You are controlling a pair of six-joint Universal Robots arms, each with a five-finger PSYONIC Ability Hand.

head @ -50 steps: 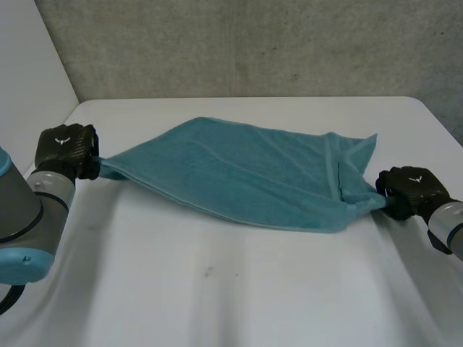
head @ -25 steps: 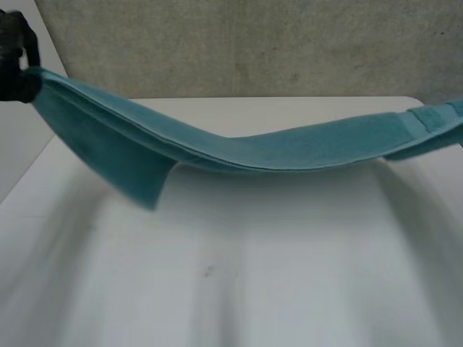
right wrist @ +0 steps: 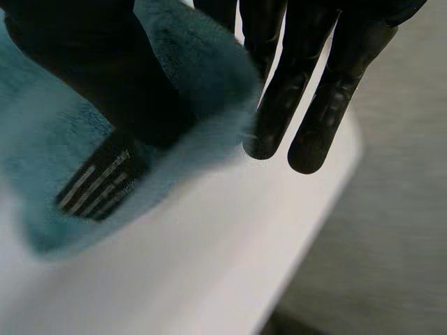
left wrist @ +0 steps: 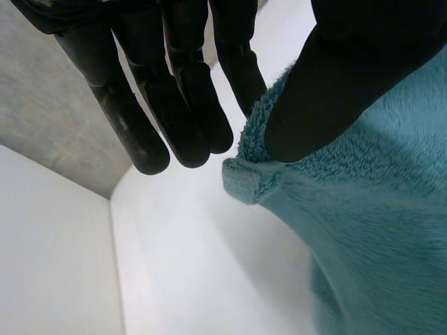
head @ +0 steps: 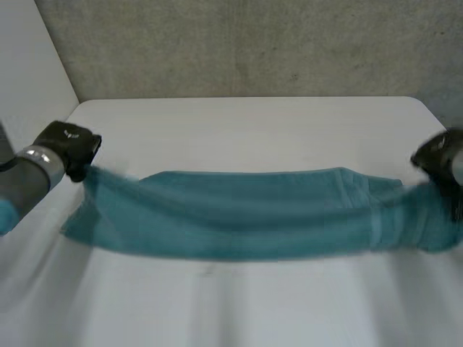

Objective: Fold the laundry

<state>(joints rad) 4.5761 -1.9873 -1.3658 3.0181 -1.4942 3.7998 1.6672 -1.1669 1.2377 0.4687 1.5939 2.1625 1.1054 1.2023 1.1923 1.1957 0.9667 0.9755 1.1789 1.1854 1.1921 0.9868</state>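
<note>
Broadly, table (head: 246, 119): white and wide, with rounded corners at its far edge.
wall (head: 246, 43): grey and rough, standing behind the table's far edge, with a plain white panel at the left side.
towel (head: 246, 217): teal and fleecy, drawn out as a long band from left to right across the middle of the table, between the two hands. Its left end fans down toward the near left and its right end bunches below the right hand. Whether its lower edge touches the table I cannot tell.
left arm (head: 29, 177): grey, coming in from the left and ending at the towel's left end.
left hand (head: 69, 144): black, at the towel's far-left corner. In the left wrist view the left thumb (left wrist: 342, 84) presses the fleecy corner against one of the left fingers (left wrist: 237, 70), pinching it. The others stand straight beside the cloth, apart from it.
right hand (head: 441, 155): black, at the towel's right end. In the right wrist view the right thumb (right wrist: 91, 70) lies on the cloth, which passes between it and the right fingers (right wrist: 279, 91), so it is clamped. The fingertips reach out past the towel's edge.
striped label (right wrist: 98, 183): small and dark with pale stripes, on the towel just beside the right thumb's tip.
</note>
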